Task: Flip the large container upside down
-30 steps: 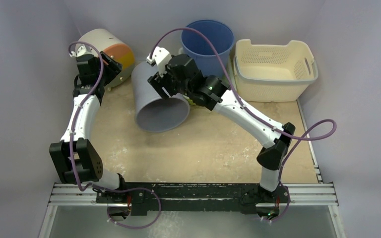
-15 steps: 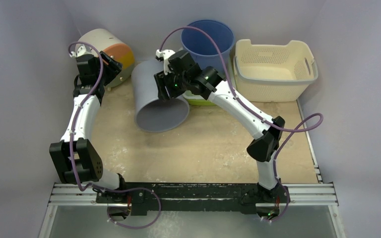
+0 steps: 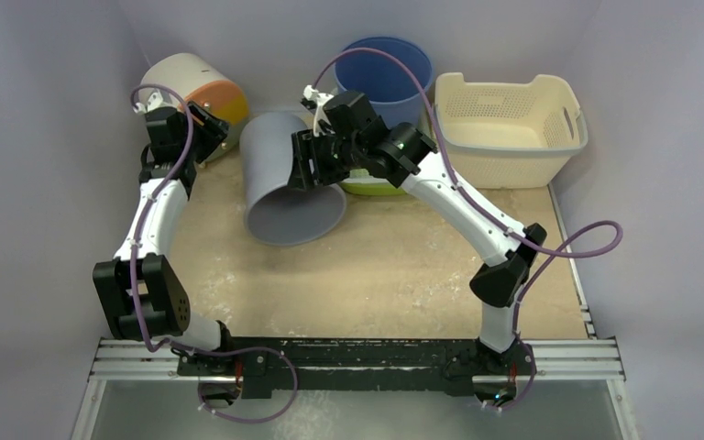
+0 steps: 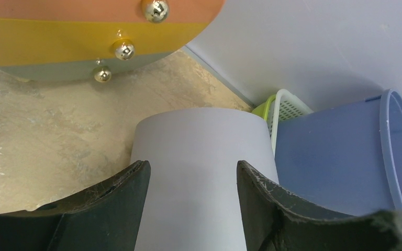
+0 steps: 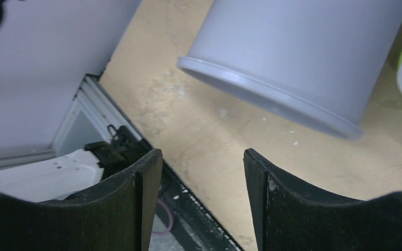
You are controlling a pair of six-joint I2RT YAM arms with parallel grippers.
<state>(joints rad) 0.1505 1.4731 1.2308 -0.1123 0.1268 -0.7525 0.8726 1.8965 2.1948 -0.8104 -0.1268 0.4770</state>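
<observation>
A large grey container (image 3: 284, 179) lies tilted on its side on the table, mouth toward the near edge. My right gripper (image 3: 304, 165) is open and empty, right at its upper right wall; whether it touches I cannot tell. In the right wrist view the container (image 5: 303, 52) sits above the open gripper (image 5: 201, 172), with only table between the fingers. My left gripper (image 3: 204, 130) is open and empty just left of the container's closed end. In the left wrist view the grey wall (image 4: 199, 172) shows beyond the open gripper (image 4: 193, 172).
A blue bucket (image 3: 387, 73) stands upright at the back. A cream laundry basket (image 3: 509, 128) is at the back right. A white and orange drum (image 3: 192, 87) lies at the back left. A green and white item (image 3: 367, 186) sits behind the right gripper. Walls close in on three sides.
My right wrist has turned, and its gripper has shifted slightly along the grey container's side. The left gripper has edged slightly toward the container. The container has barely moved.
</observation>
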